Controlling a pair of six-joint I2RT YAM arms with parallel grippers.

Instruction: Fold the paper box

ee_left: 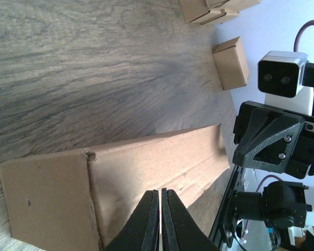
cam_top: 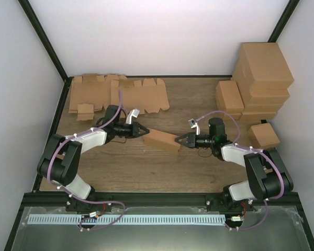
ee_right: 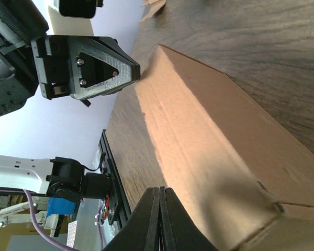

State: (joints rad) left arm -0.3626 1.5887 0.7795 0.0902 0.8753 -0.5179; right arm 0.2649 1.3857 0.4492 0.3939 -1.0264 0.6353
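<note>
Paper box (cam_top: 162, 139) lies on the wooden table (cam_top: 125, 167) between both arms: folded shut, plain brown, oblong, crease line along one long face. Left gripper (cam_top: 144, 132): jaws fully closed, holding nothing, tips at the box's left end. Right gripper (cam_top: 179, 140): jaws fully closed, holding nothing, tips at its right end.

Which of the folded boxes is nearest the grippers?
The paper box lying alone at mid-table, one end at the left gripper, the other at the right gripper; the other boxes stand grouped along the right edge.
</note>
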